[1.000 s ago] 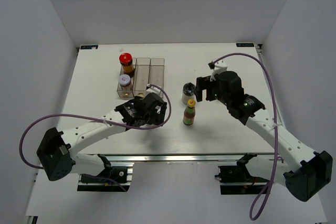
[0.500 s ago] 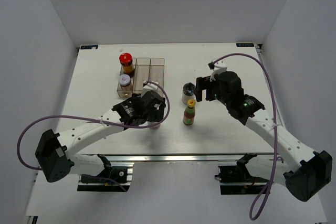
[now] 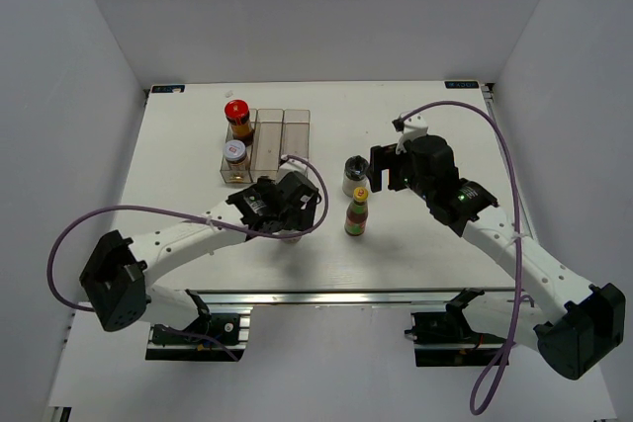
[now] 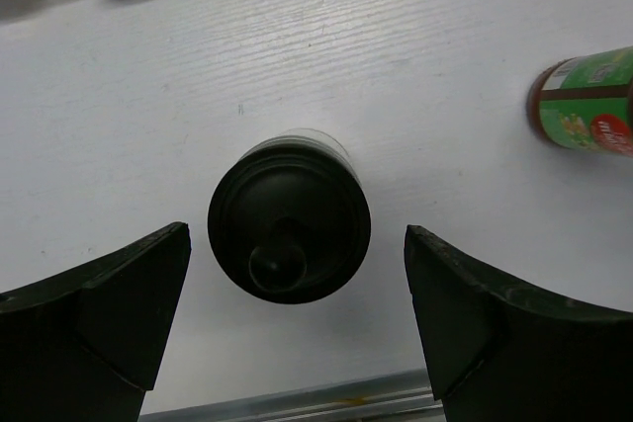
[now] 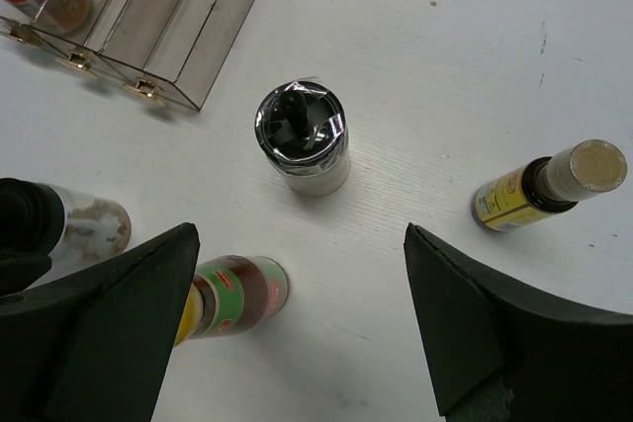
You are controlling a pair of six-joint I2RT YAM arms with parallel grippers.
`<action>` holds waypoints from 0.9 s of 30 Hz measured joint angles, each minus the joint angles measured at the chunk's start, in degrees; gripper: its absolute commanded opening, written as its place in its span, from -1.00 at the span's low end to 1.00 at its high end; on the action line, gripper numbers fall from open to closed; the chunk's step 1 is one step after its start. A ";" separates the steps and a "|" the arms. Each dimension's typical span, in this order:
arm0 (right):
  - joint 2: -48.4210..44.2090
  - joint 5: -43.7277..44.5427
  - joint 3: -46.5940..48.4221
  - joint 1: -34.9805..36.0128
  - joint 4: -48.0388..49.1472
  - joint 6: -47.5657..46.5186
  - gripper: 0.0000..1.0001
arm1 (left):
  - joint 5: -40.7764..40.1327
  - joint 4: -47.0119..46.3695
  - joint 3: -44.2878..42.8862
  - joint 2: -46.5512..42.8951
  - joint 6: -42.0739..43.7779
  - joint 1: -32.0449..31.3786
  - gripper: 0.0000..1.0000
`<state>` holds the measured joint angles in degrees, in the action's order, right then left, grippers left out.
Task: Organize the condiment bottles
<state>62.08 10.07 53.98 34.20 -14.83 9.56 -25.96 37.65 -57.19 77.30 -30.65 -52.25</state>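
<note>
My left gripper (image 4: 295, 269) hangs open over a black-capped clear jar (image 4: 289, 219), one finger on each side and neither touching it. In the top view this gripper (image 3: 289, 222) is near the table's front, covering most of that jar. My right gripper (image 5: 299, 244) is open and holds nothing, above a chrome-rimmed black-capped jar (image 5: 302, 135), a yellow-capped green-labelled bottle (image 5: 232, 294) and a slim tan-capped bottle (image 5: 549, 185). A red-capped dark-sauce bottle (image 3: 236, 116) and a white-lidded jar (image 3: 234, 153) stand in the left slot of the clear rack (image 3: 282, 130).
The rack's middle and right slots hold nothing. The yellow-capped bottle (image 3: 358, 211) and the chrome-rimmed jar (image 3: 353, 175) stand between the two arms. The table's front rail (image 4: 297, 402) runs close below the left fingers.
My left gripper has shifted right and slightly toward the front, so it now sits over the black-capped jar. The right arm and the bottles have not moved.
</note>
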 measured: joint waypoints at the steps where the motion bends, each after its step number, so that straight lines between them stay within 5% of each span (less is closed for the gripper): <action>1: 0.00 0.11 -0.11 0.00 0.02 -0.02 0.79 | 0.02 0.00 0.00 0.87 -0.04 0.04 0.96; 8: 0.02 0.50 -0.44 0.00 -0.02 -0.13 0.79 | 0.74 -0.63 0.00 4.48 -0.02 1.11 0.96; 12: 0.02 0.57 -0.44 0.00 0.00 -0.13 0.79 | 1.09 -0.85 0.00 5.68 0.00 1.36 0.56; 13: 0.02 0.66 -0.44 0.00 0.00 -0.13 0.79 | 1.20 -0.85 0.00 5.75 0.13 1.38 0.27; 18: 0.00 0.72 -0.46 0.00 0.00 -0.15 0.79 | 1.81 -1.81 -0.31 5.46 0.52 1.40 -0.13; 27: 0.02 0.79 -0.46 0.00 0.35 -0.94 0.79 | -1.33 0.09 -4.66 5.46 1.84 1.66 -0.25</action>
<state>62.11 10.85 53.52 34.20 -14.48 8.62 -27.29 37.74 -61.84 82.76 -28.82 -50.59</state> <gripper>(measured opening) 0.895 0.732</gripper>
